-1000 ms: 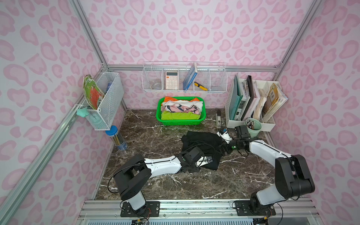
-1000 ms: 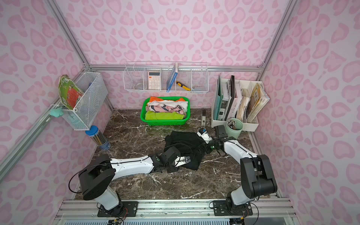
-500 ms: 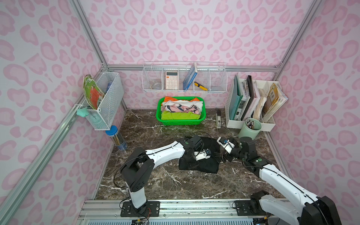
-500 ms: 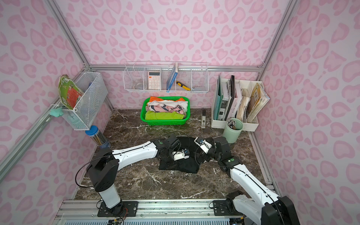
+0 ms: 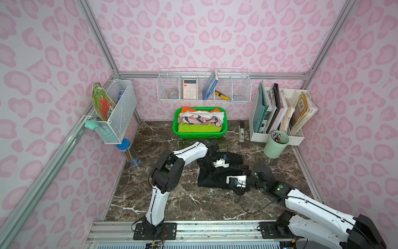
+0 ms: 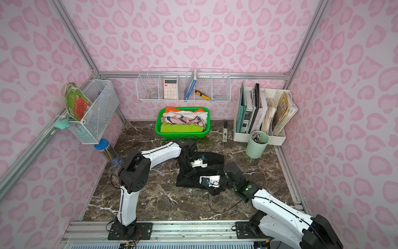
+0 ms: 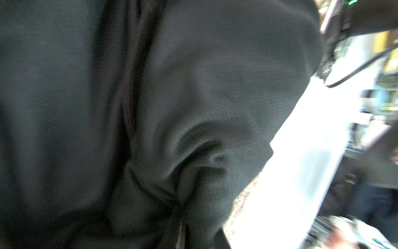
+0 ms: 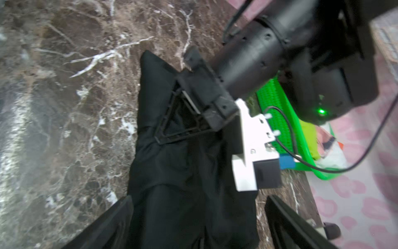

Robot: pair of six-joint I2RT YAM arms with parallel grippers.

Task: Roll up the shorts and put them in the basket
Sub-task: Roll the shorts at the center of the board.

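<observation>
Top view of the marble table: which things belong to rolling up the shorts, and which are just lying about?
For the job:
black soft-fabric shorts
left gripper, shut on them
right gripper, open astride them

Lying about:
green plastic basket of folded clothes
mint-green round pen cup
white file organiser
white wire wall shelf
blue-capped clear tube

Both arms share one build: glossy white shell links joined by chunky matte black cylindrical joints. The left arm (image 5: 189, 152) rises from a black base plate (image 5: 154, 230) with small screw heads, set on a ribbed aluminium rail (image 5: 215, 229), as does the right arm (image 5: 312, 207). A small green indicator light (image 8: 321, 111) glows on a black joint housing. A thin black cable (image 8: 336, 171) runs beside the links. Each wrist carries a white printed camera bracket (image 8: 247, 151) with a blue plug (image 8: 286, 162). Both grippers have black triangular lattice jaws.
</observation>
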